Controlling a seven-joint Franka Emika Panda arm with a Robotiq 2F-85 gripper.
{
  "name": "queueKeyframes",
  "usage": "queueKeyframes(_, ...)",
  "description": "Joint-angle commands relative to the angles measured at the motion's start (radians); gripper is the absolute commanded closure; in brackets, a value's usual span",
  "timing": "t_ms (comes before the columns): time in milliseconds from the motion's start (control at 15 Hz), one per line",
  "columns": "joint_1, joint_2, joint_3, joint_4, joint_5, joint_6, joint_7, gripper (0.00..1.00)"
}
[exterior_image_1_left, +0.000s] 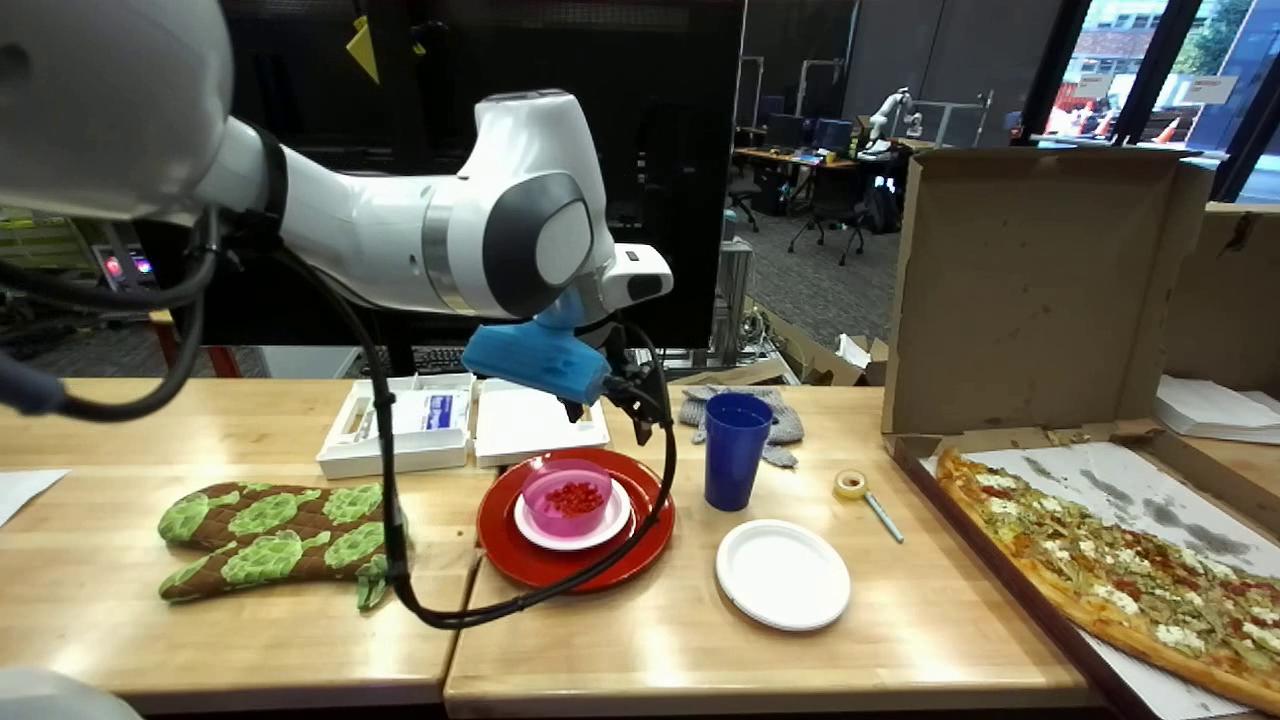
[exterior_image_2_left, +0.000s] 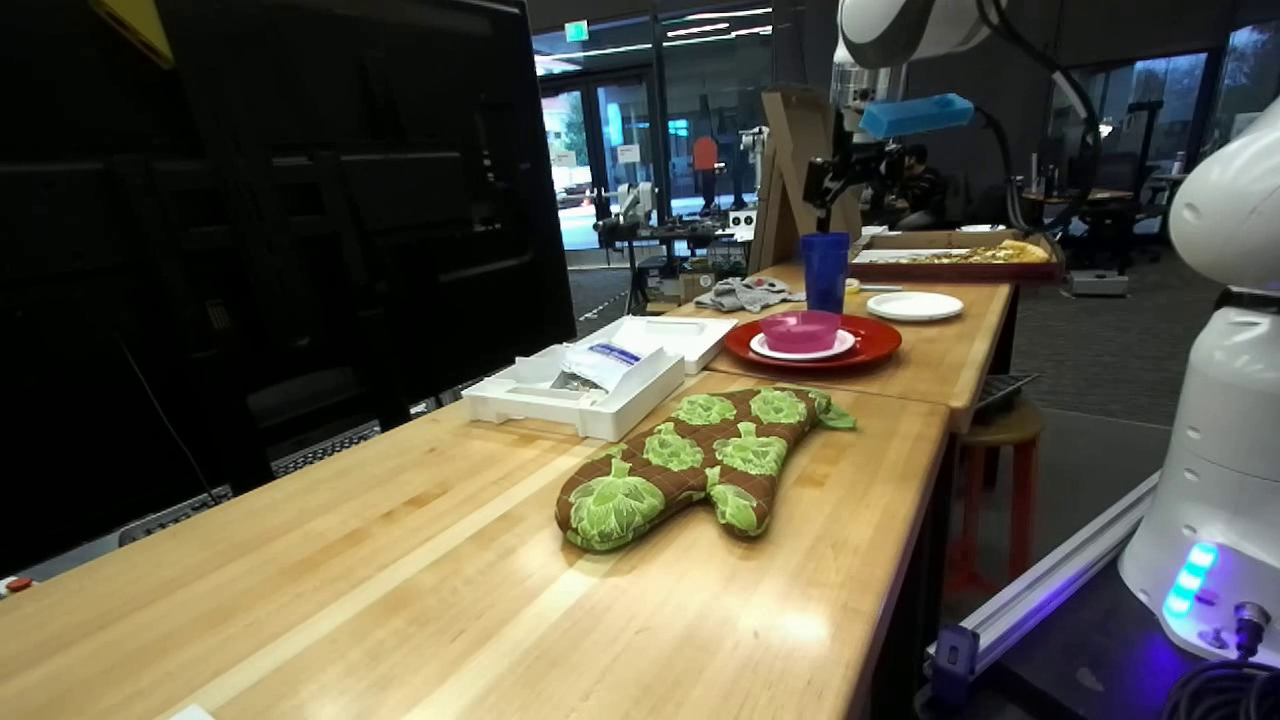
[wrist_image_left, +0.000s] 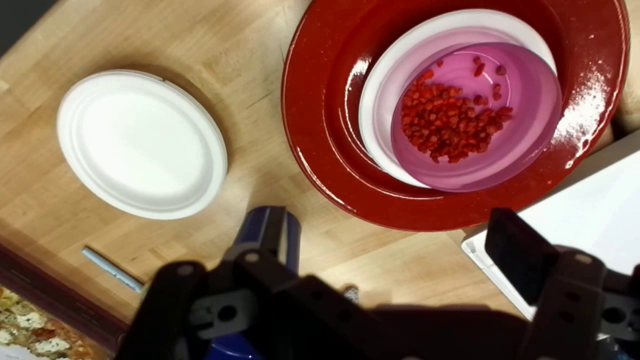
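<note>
Spread wide and empty, the pincer (wrist_image_left: 392, 235) hangs above the desk (exterior_image_1_left: 650, 650) near the blue cup (exterior_image_1_left: 737, 455), which stands beside the red plate (exterior_image_1_left: 498, 530) under the pink bowl (exterior_image_2_left: 800, 332). A low sideways swing could topple the cup or spill the bowl's red bits (wrist_image_left: 450, 120).

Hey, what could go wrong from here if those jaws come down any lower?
The blue cup stands tall, and in the wrist view one of the open jaws overlaps it, so a low move might tip it. The pink bowl holds loose red bits; a bump could spill them. The black cable hangs in a loop and may snag.
</note>
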Motion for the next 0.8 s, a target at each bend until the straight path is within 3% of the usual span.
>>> queueKeyframes(0, 0.011, -0.069, 0.020, -0.063, -0.022, 0.018, 0.019, 0.00)
queueKeyframes(733, 0.033, -0.120, 0.068, -0.150, -0.020, 0.054, 0.029, 0.00)
